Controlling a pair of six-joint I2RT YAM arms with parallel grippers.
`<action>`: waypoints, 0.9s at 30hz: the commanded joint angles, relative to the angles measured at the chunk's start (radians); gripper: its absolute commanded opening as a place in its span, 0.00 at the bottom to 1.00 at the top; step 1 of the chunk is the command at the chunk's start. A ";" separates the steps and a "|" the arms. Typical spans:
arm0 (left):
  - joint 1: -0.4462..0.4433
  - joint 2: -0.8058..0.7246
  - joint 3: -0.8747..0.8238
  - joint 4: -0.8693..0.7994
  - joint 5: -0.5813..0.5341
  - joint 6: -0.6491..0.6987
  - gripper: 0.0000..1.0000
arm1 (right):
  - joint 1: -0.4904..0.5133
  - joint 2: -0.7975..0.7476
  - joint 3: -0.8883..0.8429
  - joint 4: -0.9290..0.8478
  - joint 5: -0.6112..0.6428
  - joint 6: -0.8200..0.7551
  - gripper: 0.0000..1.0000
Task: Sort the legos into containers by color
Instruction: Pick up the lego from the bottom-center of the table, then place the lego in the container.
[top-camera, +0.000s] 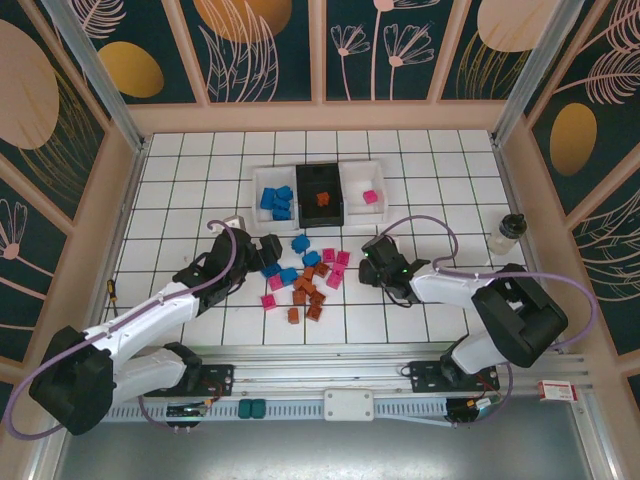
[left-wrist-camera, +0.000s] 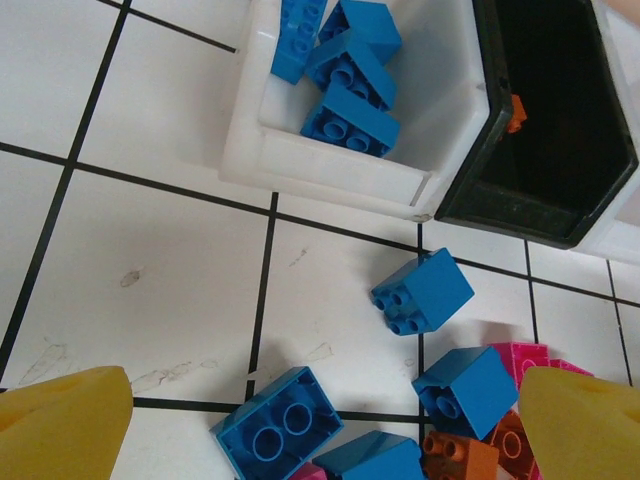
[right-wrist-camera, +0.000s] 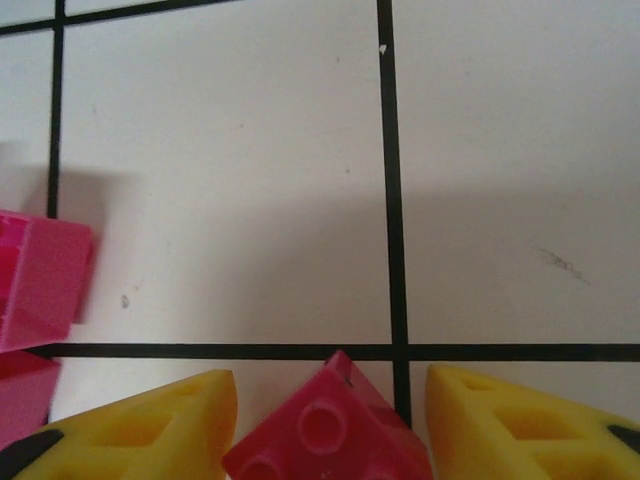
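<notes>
A small red and white box (top-camera: 556, 390) sits by the rail at the near right. Its writing is too small to read.

The left hand (left-wrist-camera: 320, 430) is wide apart and holds nothing. Its two yellow fingers (left-wrist-camera: 65, 425) show at the bottom corners of the left wrist view. Loose blue bricks (left-wrist-camera: 422, 292) lie on the tiles between them. This hand hangs over the left side of the brick pile, just in front of the bins.

The right hand (right-wrist-camera: 332, 405) is low over the bench (right-wrist-camera: 220, 180), at the right side of the pile. A tilted pink brick (right-wrist-camera: 325, 430) sits between its fingertips (right-wrist-camera: 150, 430), one corner up. The finger on the left of that view touches the brick. Beside the other finger a thin gap shows. I cannot tell if the hand is squeezing the brick. More pink ones (right-wrist-camera: 35, 280) lie at the left edge of that view.

Three bins stand joined in a row in the middle of the bench. The left white bin (top-camera: 258, 190) holds a heap of blue blocks (top-camera: 276, 203). The black bin (top-camera: 310, 178) in the middle holds one orange-brown block (top-camera: 322, 198). The right white bin (top-camera: 355, 180) holds one pink block (top-camera: 370, 197).

The other bricks lie loose between the two hands, in front of the bins. The orange-brown bricks (top-camera: 314, 312) are nearest the arms. A small bottle (top-camera: 507, 232) with a dark cap stands far off to the right.
</notes>
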 joint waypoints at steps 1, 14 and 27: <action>0.004 0.006 0.025 -0.008 -0.014 0.008 0.99 | 0.019 0.028 0.010 -0.027 -0.033 -0.012 0.44; 0.004 -0.021 0.019 -0.045 -0.012 0.020 0.99 | -0.119 0.014 0.368 0.008 -0.041 -0.208 0.36; 0.005 -0.064 -0.042 -0.084 0.029 -0.008 0.99 | -0.276 0.504 0.835 -0.003 -0.056 -0.246 0.40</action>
